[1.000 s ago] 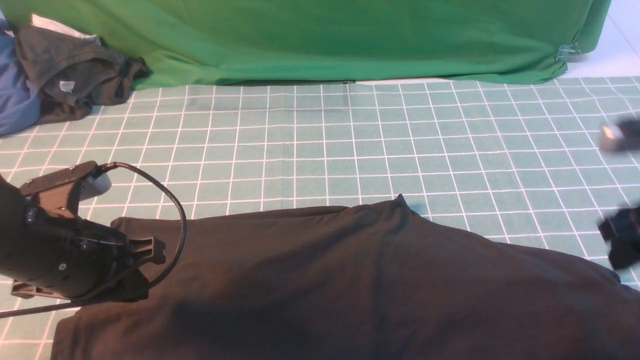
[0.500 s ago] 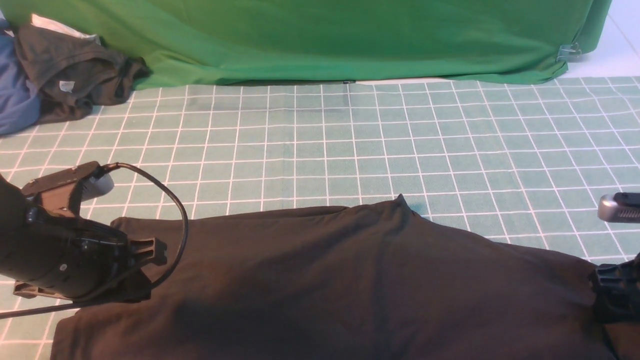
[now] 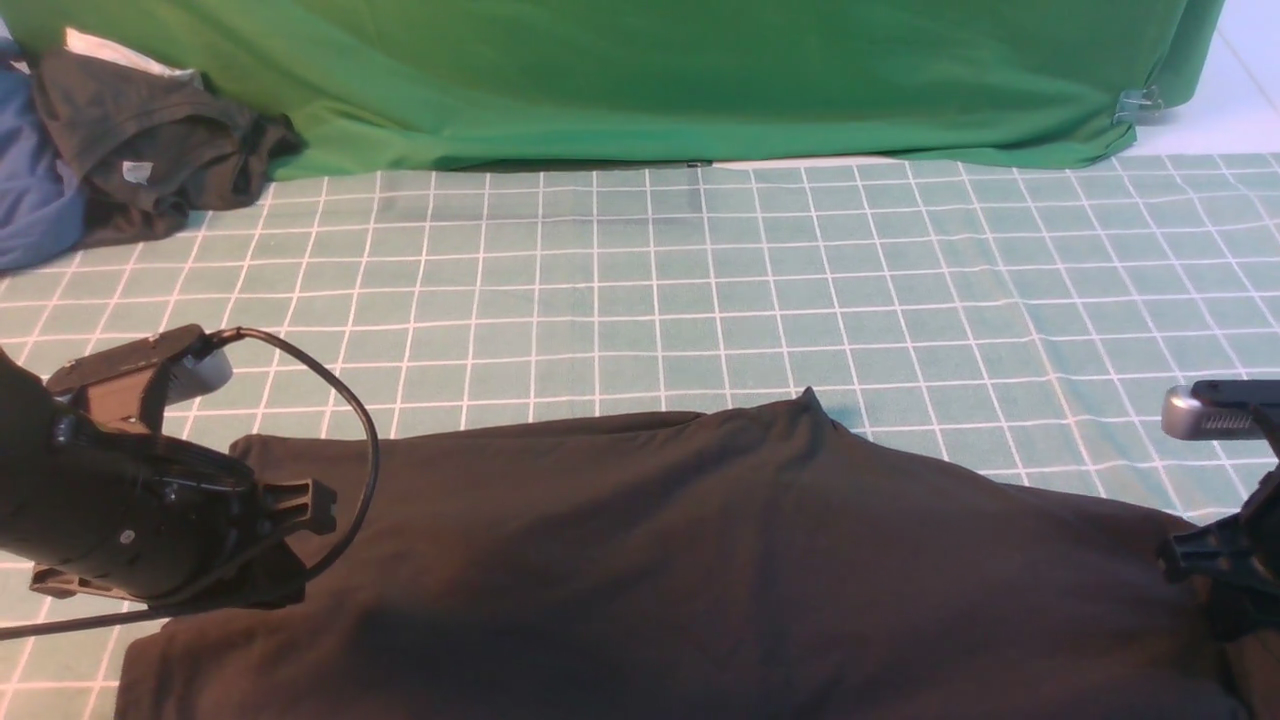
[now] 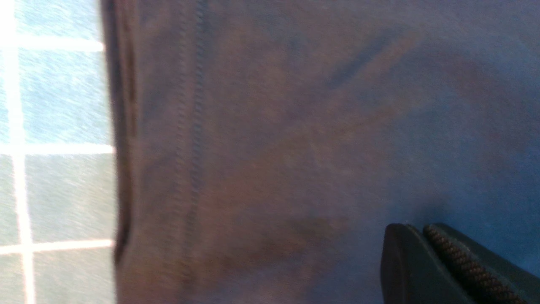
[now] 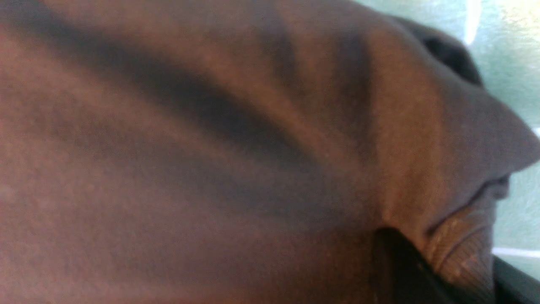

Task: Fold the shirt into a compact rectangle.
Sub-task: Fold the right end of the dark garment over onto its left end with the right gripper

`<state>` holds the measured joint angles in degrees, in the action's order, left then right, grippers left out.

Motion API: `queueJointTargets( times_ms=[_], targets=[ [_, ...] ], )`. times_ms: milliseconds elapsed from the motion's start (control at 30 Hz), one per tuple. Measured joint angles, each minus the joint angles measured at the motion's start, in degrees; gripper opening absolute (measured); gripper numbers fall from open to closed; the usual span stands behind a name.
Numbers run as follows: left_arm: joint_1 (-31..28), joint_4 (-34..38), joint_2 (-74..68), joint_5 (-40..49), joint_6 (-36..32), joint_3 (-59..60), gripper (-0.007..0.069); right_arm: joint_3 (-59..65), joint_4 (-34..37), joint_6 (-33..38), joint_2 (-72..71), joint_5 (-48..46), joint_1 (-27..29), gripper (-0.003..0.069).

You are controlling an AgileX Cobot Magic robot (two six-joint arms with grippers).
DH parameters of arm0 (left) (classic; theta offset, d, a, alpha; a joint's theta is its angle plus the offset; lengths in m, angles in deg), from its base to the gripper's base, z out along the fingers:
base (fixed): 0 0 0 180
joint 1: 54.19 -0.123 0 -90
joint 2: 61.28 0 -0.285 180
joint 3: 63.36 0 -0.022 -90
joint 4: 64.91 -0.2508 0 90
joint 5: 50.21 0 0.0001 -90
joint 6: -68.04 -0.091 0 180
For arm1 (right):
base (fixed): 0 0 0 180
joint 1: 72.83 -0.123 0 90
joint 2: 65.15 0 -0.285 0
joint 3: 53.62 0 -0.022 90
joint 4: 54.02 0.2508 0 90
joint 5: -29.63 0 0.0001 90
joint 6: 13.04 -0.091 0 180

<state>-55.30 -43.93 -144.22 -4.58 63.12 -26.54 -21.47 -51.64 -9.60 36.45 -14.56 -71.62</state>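
- The desk (image 3: 640,300), covered in pale green with a white grid, fills the front view.
- A big bright green cloth (image 3: 650,70) hangs along the desk's 12 o'clock edge.
- The shirt (image 3: 700,560) lies spread along the 6 o'clock side of the desk, reaching from about 8 o'clock to about 4 o'clock. It is mostly flat, with one small peak of cloth pointing toward 12 o'clock near the middle.
- The left arm (image 3: 120,520) sits low at 8 o'clock, over the shirt's end on that side.
- In the left wrist view the two fingers (image 4: 405,261) of the left jaws are clenched together just above the shirt, with a stitched hem (image 4: 190,126) nearby. Whether they pinch any cloth cannot be told.
- A smaller dark garment (image 3: 150,130) is heaped at 10 o'clock, touching the green cloth, with a small white tag (image 3: 133,172) showing.
- A blue cloth (image 3: 30,200) lies under that heap at the desk's edge.
- The right arm (image 3: 1235,560) reaches in at 4 o'clock, onto the shirt's end there.
- In the right wrist view the right jaws are grasping a bunched fold of the shirt. A ribbed edge (image 5: 460,249) sits between the fingers (image 5: 392,270), and creases fan out from that spot.
- A black cable (image 3: 355,440) loops above the left arm.
- A metal clip (image 3: 1135,103) holds the green cloth at 1 o'clock.
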Motion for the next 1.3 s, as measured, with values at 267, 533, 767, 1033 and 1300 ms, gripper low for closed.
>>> queueJointTargets(
  times_ms=[267, 533, 767, 1033, 1300],
  targets=[
    [0.0, -0.6, 0.1, 0.0, -0.2, 0.0, 0.0006, -5.6, -6.5, -2.0, -6.7, -7.6, 4.5, 0.0082],
    [0.0, -1.5, 1.4, 0.2, 0.0, 0.0, 0.0006, -9.9, -8.8, -2.1, -9.9, -13.6, 11.0, 0.0080],
    [0.0, -10.6, 7.7, 2.4, 8.8, -0.1, 0.0006, -19.1, -1.3, -1.7, -11.8, -17.9, 2.7, 0.0079],
    [0.0, -19.5, 12.5, 6.9, 17.1, -0.1, 0.0006, -27.8, 7.0, -2.9, -11.4, -18.1, -17.9, 0.0078],
    [0.0, -19.2, 15.3, 7.1, 17.8, -0.1, 0.0006, -35.7, 11.0, -6.0, -1.1, -13.8, -37.2, 0.0078]
  ],
)
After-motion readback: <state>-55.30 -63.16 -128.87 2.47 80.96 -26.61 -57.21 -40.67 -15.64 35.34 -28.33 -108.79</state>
